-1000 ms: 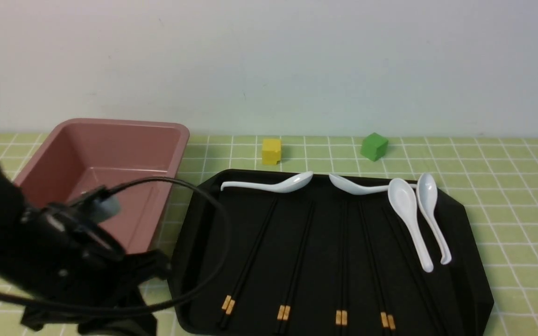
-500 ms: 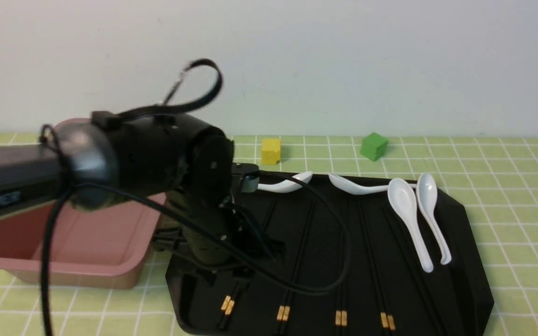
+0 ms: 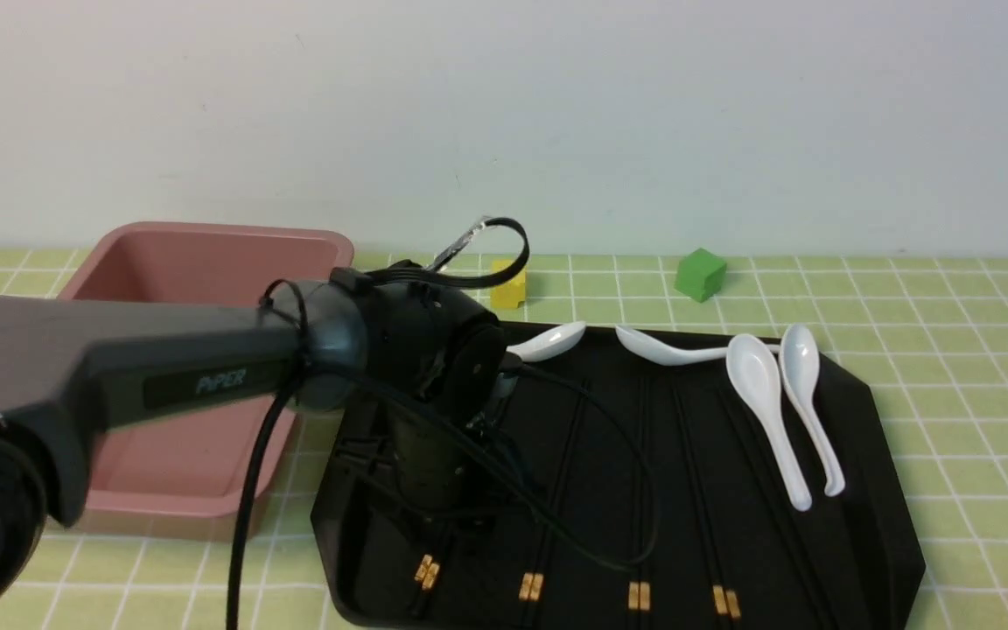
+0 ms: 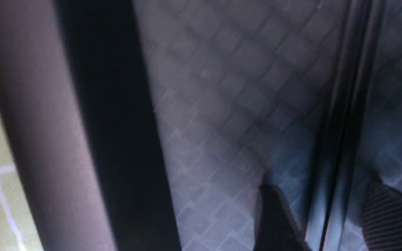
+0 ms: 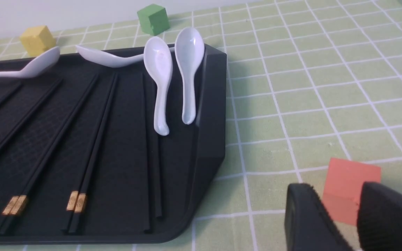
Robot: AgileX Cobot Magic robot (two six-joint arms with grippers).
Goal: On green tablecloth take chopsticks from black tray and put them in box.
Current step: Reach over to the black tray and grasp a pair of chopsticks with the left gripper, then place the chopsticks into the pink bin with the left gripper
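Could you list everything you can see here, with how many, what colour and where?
chopsticks: five pairs, black, in the tray
tray: one, black, right of the box
spoons: four, white, in the tray
box: one, dusty pink, on the left
tablecloth: one, green with white grid, under everything
blocks: three; yellow and green behind the tray, red right of it
wall: one, whitish, behind
left tool: one, black, open around a chopstick pair
right tool: one, black, open, near the red block
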